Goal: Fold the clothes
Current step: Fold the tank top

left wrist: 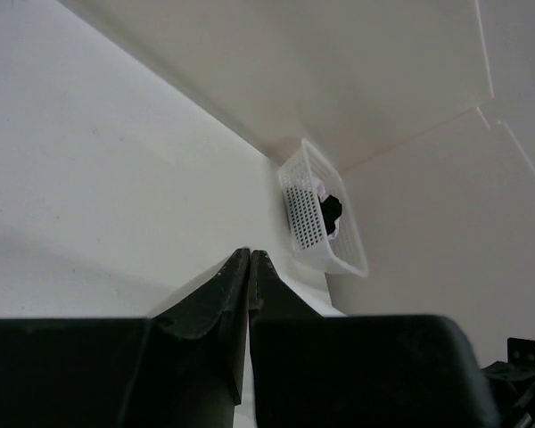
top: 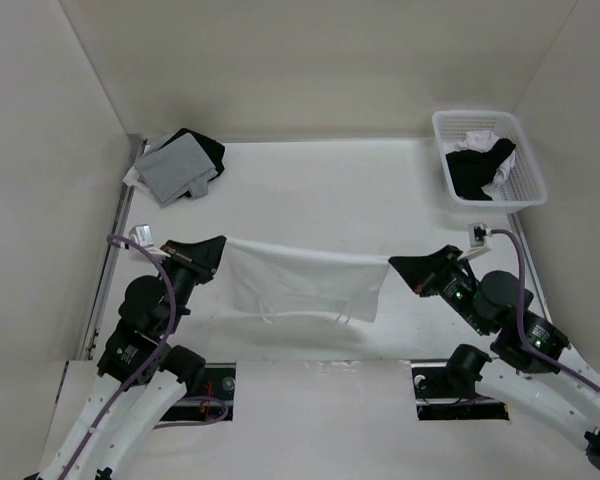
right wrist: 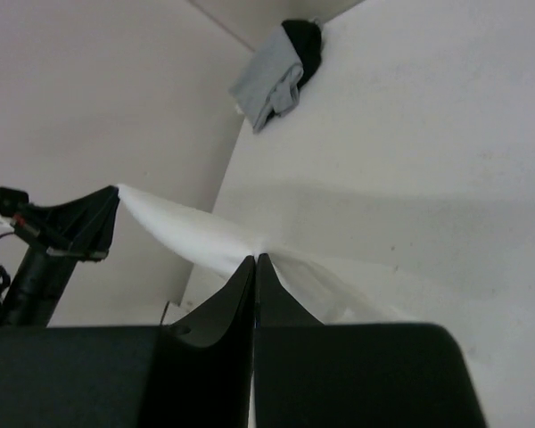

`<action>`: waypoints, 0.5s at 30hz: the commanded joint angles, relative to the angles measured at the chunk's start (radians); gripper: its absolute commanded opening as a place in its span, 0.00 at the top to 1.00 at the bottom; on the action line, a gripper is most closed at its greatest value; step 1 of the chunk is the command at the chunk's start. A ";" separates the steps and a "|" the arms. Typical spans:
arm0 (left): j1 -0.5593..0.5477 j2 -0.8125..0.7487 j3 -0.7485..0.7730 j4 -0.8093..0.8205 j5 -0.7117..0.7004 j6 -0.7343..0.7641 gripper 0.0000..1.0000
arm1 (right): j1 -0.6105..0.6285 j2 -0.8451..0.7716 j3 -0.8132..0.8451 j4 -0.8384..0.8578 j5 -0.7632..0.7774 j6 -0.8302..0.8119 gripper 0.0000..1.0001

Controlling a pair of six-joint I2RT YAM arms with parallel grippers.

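Observation:
The white garment (top: 300, 280) hangs stretched in the air between my two grippers, its top edge taut and its body drooping toward the table. Thin string loops (top: 270, 317) dangle at its lower edge. My left gripper (top: 223, 243) is shut on the garment's left top corner; in the left wrist view its jaws (left wrist: 251, 253) are pressed together and the fabric hardly shows. My right gripper (top: 391, 263) is shut on the right top corner. In the right wrist view the white garment (right wrist: 187, 232) runs from my pinched right gripper (right wrist: 255, 257) across to the left gripper (right wrist: 102, 209).
A white basket (top: 528, 178) holding black and white clothing sits at the back right; its perforated wall (left wrist: 305, 218) shows in the left wrist view. A grey cloth (top: 175, 168) lies on a black garment (top: 205, 147) at the back left. Walls close in the table on three sides.

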 commanded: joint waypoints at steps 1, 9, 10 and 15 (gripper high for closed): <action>-0.032 0.001 0.010 -0.186 -0.044 -0.007 1.00 | 0.123 0.016 0.036 -0.253 0.179 0.034 0.99; 0.038 0.305 -0.071 0.079 -0.029 0.040 0.99 | -0.100 0.382 -0.021 0.070 -0.018 -0.083 0.99; 0.061 0.371 -0.072 0.139 -0.015 0.045 0.99 | -0.161 0.448 -0.019 0.129 -0.069 -0.092 0.99; 0.166 0.753 0.001 0.417 0.050 0.055 0.99 | -0.327 0.781 0.079 0.332 -0.200 -0.112 0.98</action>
